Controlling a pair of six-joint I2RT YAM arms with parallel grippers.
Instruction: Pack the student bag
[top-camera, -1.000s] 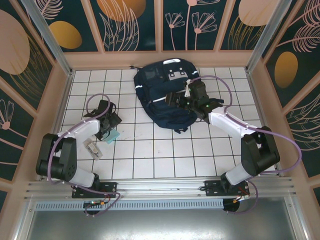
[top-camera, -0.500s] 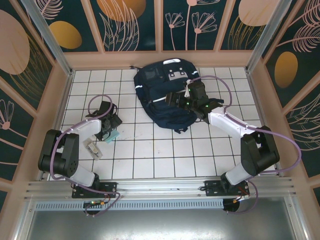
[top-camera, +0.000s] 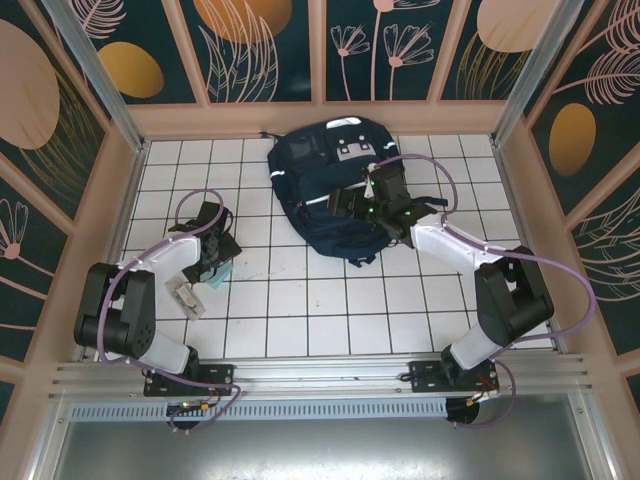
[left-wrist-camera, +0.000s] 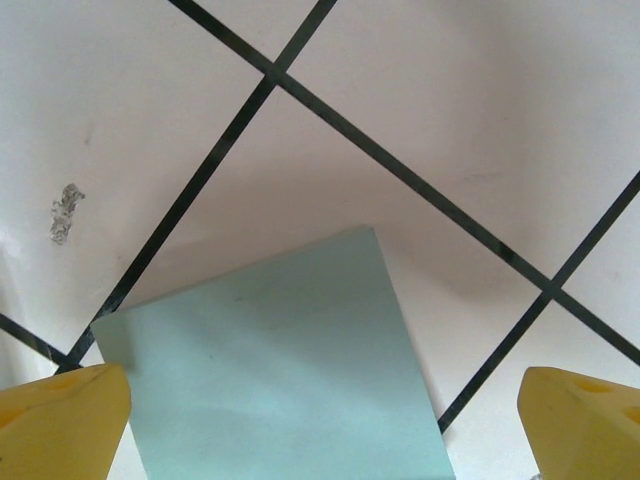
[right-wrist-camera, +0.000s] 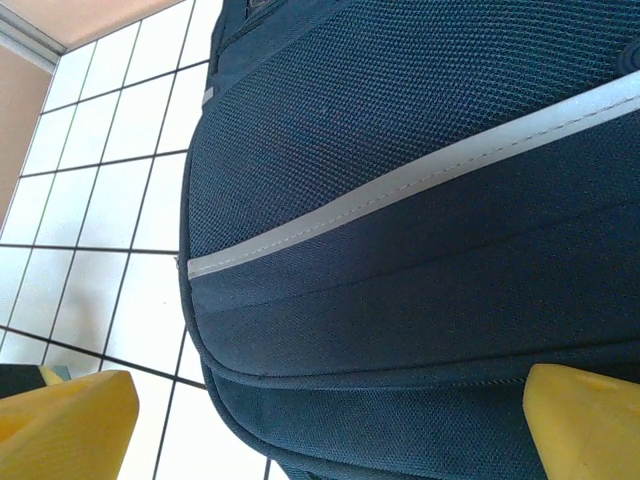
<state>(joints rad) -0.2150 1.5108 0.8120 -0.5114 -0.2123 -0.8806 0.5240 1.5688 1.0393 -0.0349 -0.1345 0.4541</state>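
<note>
Jaws wide apart on both sides, gripping nothing. My right gripper (top-camera: 352, 203) (right-wrist-camera: 330, 420) hangs over the near part of the large navy-blue fabric backpack (top-camera: 325, 180) (right-wrist-camera: 420, 150) with white reflective stripes, which lies far-centre on the white tiled table (top-camera: 330, 310). My left gripper (top-camera: 214, 256) (left-wrist-camera: 320, 420) hovers low over a pale green paper sheet (left-wrist-camera: 280, 370), well left of the bag.

Robot test cell, prob. a lab: white grid-tiled tabletop (top-camera: 330, 300) boxed in by leaf-print wall panels (top-camera: 270, 50); left arm base (top-camera: 185, 372) & right arm base (top-camera: 445, 372) bolted to alu rail (top-camera: 320, 372).
</note>
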